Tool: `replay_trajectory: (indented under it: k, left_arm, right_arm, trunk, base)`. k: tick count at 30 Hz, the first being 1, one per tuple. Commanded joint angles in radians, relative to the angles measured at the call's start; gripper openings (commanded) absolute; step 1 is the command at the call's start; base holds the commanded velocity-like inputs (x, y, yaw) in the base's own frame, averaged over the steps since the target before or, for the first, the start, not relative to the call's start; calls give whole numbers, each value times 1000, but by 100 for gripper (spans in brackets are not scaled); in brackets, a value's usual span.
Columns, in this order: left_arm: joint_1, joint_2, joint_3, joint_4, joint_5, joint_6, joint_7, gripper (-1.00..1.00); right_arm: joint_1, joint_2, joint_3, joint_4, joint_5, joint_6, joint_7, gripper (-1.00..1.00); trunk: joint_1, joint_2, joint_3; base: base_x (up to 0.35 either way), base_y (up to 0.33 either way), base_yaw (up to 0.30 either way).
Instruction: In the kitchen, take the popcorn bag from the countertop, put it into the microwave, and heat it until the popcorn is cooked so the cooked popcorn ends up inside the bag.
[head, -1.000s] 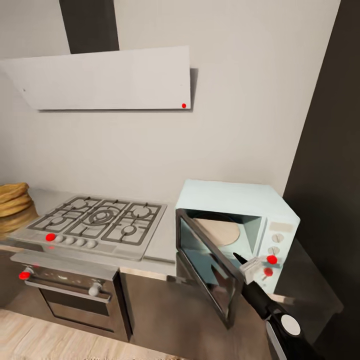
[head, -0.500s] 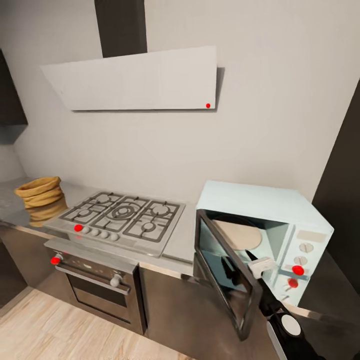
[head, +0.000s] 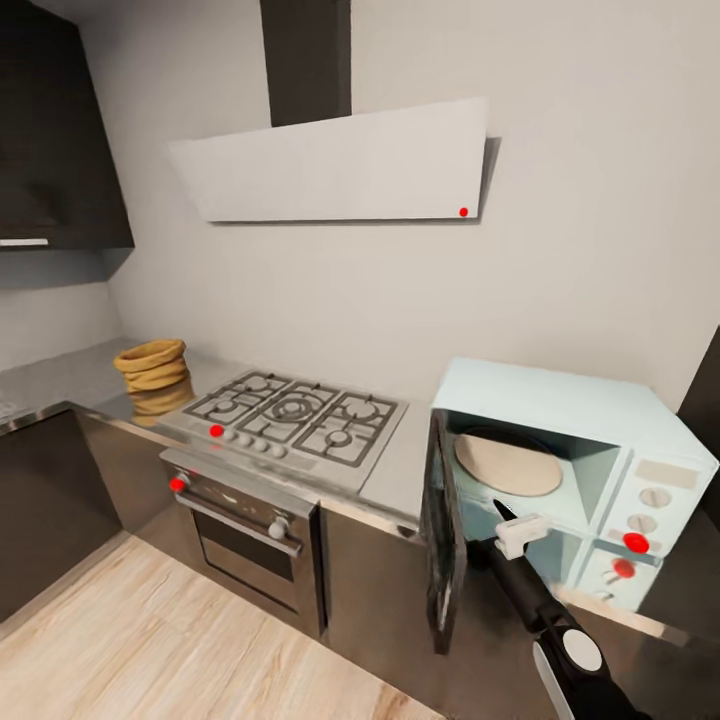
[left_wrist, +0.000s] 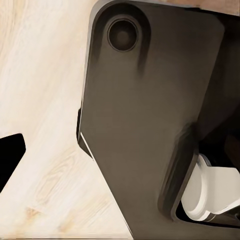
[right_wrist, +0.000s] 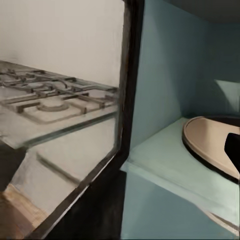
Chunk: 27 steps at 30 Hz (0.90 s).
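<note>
The mustard-tan popcorn bag (head: 152, 363) stands on the grey steel countertop (head: 398, 472), left of the gas hob (head: 300, 413); any popcorn in it is hidden. At the right, the mint-blue microwave (head: 560, 402) has its dark glass door (head: 443, 540) swung wide open, baring the round beige turntable (head: 508, 463). My right gripper (head: 503, 512) hovers open and empty just inside the door, in front of the cavity. The right wrist view looks past the door (right_wrist: 131, 75) at the turntable (right_wrist: 210, 137), with one dark fingertip (right_wrist: 233, 145) over it. A left fingertip (left_wrist: 10, 155) hangs over the wooden floor.
A built-in steel oven (head: 245, 530) sits under the hob and a white hood (head: 340, 165) hangs above. Dark cabinets (head: 60, 130) line the left corner. Wooden floor (head: 150, 640) lies in front. The left wrist view shows my dark base (left_wrist: 150, 115).
The camera has swung left, so hob, microwave and hood slid right in the picture and the bag came fully into view. My right gripper stays by the open door.
</note>
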<state>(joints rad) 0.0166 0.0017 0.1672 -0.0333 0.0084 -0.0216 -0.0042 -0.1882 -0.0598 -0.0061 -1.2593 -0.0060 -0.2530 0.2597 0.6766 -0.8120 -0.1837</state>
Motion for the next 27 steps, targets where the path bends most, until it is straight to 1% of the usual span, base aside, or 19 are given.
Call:
replay_trajectory:
  k: [1, 4, 12, 15, 22, 27]
  left_arm:
    - [0, 0, 5, -1, 1, -1, 0, 100]
    - [0, 0, 5, -1, 1, -2, 0, 100]
    - [0, 0, 5, -2, 1, -2, 0, 100]
    - [0, 0, 5, -1, 1, -1, 0, 100]
    - [0, 0, 5, -1, 1, -1, 0, 100]
    - [0, 0, 5, -1, 1, -1, 0, 100]
  right_arm:
    - [-1, 0, 0, 0, 1, -3, 6, 100]
    - [-1, 0, -1, 0, 1, -3, 6, 100]
    - [-1, 0, -1, 0, 1, -3, 5, 100]
    - [-1, 0, -1, 0, 1, -3, 6, 100]
    - [-1, 0, 0, 0, 1, -3, 5, 100]
    - [-1, 0, 0, 0, 1, -3, 6, 100]
  trunk:
    - [0, -1, -1]
    - [0, -1, -1]
    - [0, -1, -1]
    - [0, -1, -1]
    - [0, -1, -1]
    - [0, -1, -1]
  base:
    - [-311, 0, 154]
    - [-179, 0, 48]
    - [-35, 0, 18]
    - [-114, 0, 154]
    - [-10, 0, 234]
    - [0, 0, 50]
